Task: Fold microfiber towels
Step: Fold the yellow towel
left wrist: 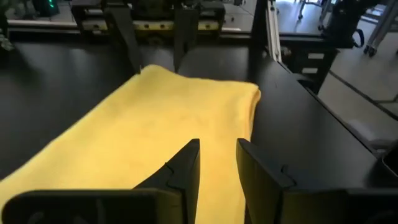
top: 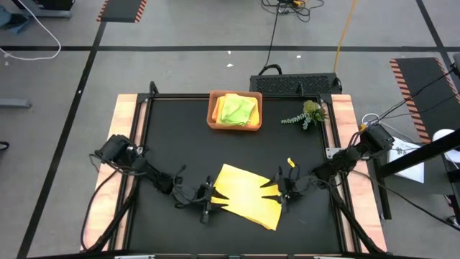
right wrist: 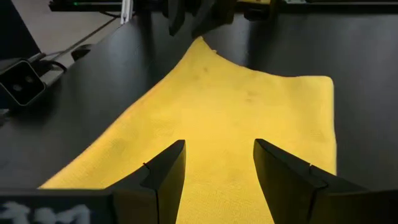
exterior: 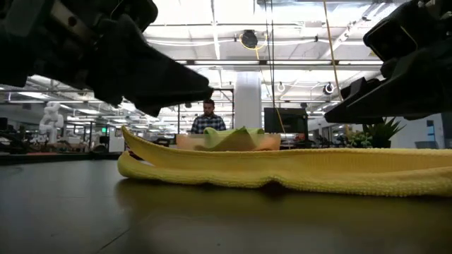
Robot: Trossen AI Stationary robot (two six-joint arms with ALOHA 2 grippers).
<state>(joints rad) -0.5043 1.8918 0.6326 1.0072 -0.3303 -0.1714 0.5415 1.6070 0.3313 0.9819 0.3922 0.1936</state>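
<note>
A yellow microfiber towel (top: 248, 196) lies folded on the black table, near the front middle. In the low view its left end (exterior: 141, 152) shows two layers, with the upper edge raised a little. My left gripper (top: 218, 196) is open over the towel's left end, and the towel shows beyond its fingers in the left wrist view (left wrist: 217, 146). My right gripper (top: 271, 188) is open over the towel's right end, as the right wrist view shows (right wrist: 219, 144). In the low view both grippers stand just above the towel, apart from it.
An orange-brown tray (top: 213, 115) at the far middle holds a lime green towel (top: 237, 109) on other cloths. A green plant sprig (top: 305, 115) lies at the far right. A small yellow piece (top: 290, 162) is fixed on the right arm. A person (exterior: 208, 121) stands beyond the table.
</note>
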